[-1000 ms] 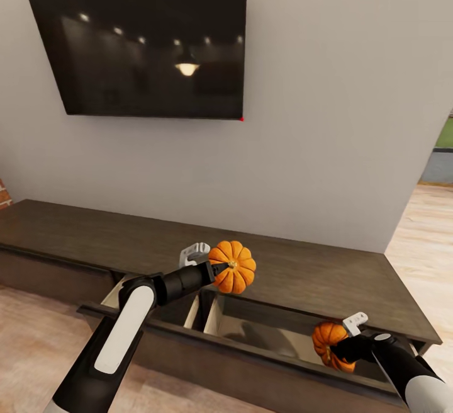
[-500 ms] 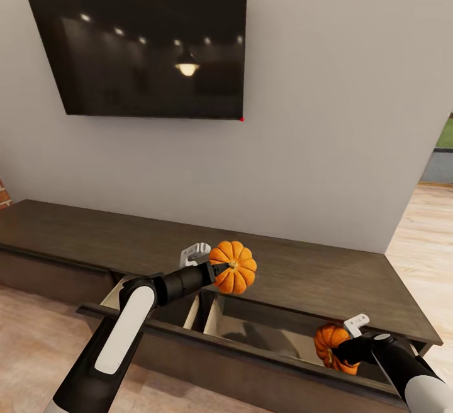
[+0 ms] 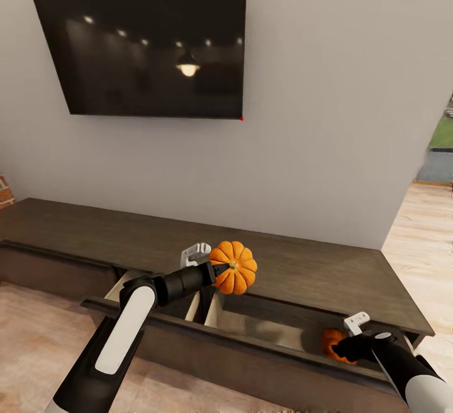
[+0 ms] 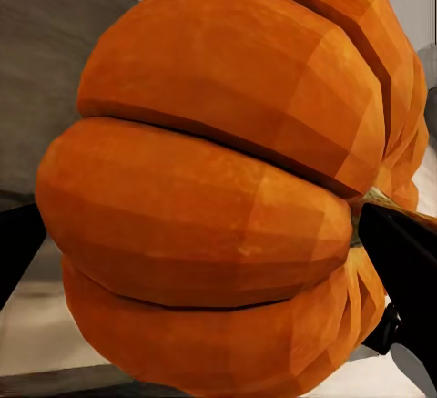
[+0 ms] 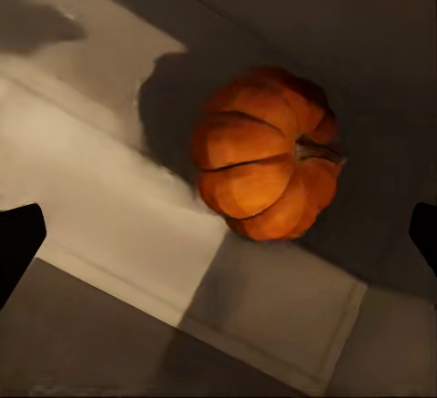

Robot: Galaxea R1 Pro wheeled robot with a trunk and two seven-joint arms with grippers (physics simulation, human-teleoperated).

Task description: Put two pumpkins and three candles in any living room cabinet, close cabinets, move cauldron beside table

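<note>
down in open cabinet (image 3: 264, 262) drawer, right end effector (image 5: 218, 234) now spread, pumpkin (image 5: 264, 166) released; left end effector (image 3: 220, 268) pinching second pumpkin (image 3: 234, 267), next.

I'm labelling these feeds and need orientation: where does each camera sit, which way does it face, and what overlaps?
Head: high on the robot, facing forward and down at the cabinet and TV; both arms show.
Left wrist: beside the left gripper, facing its held pumpkin; dark fingertips at the edges.
Right wrist: above the open drawer, looking down at a released pumpkin between the spread fingertips of the right gripper.
Shared: head view shows both pumpkins.
</note>
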